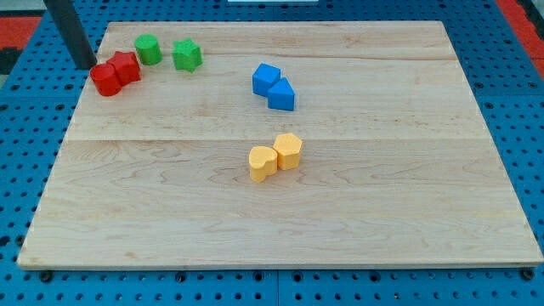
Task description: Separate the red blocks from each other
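Note:
Two red blocks touch each other at the board's top left: a round one (106,80) on the left and a star-like one (126,66) just to its upper right. My tip (86,65) stands at the board's left edge, right next to the round red block, on its upper left side. The dark rod rises from there out of the view's top.
A green cylinder (148,48) and a green star-like block (187,55) lie right of the red pair. Two blue blocks (266,78) (281,95) touch near the top middle. Two yellow blocks (263,162) (288,150) touch at the centre. The wooden board (382,187) lies on a blue pegboard.

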